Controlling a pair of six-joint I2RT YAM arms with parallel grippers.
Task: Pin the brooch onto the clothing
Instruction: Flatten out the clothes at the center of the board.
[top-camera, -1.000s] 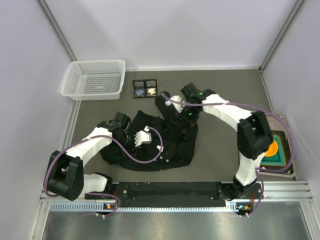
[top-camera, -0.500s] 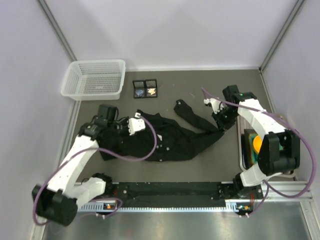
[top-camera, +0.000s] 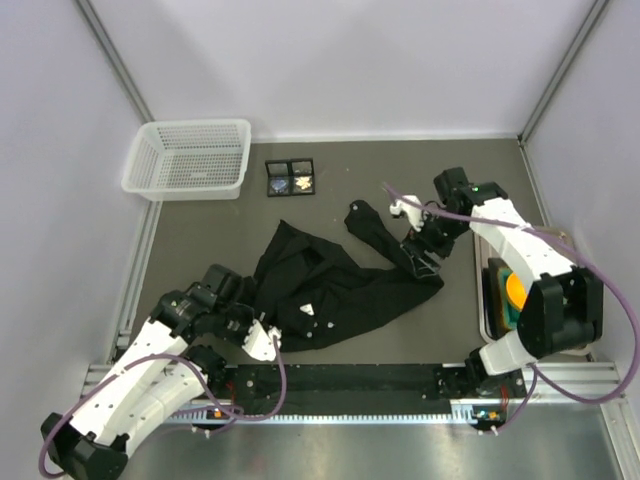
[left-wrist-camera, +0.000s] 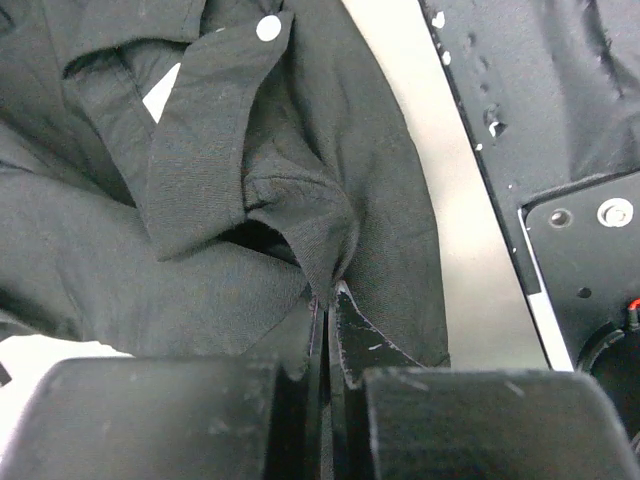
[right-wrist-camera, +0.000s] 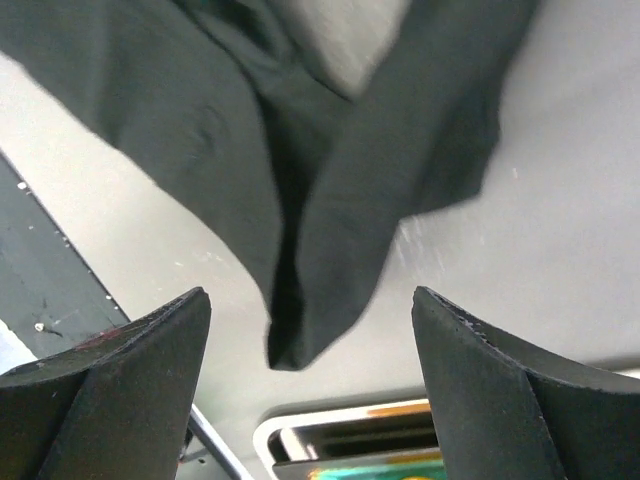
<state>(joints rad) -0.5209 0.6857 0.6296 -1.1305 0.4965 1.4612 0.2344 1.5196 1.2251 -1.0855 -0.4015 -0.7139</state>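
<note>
The clothing, a black button-up shirt, lies crumpled mid-table, one sleeve reaching right. My left gripper is shut on a fold of its near hem; the left wrist view shows that cloth pinched between the closed fingers, with a white button further up. Over the sleeve end my right gripper hangs open, touching nothing, in the right wrist view too. An open black case at the back holds two small pieces, bluish and gold; which is the brooch I cannot tell.
A white mesh basket stands at the back left. A metal tray with an orange and teal object sits by the right wall, its rim to the right of my right gripper. A black rail runs along the near edge.
The left gripper has pulled the shirt's hem toward the near edge. The right gripper has opened, let go of the sleeve and shifted right.
</note>
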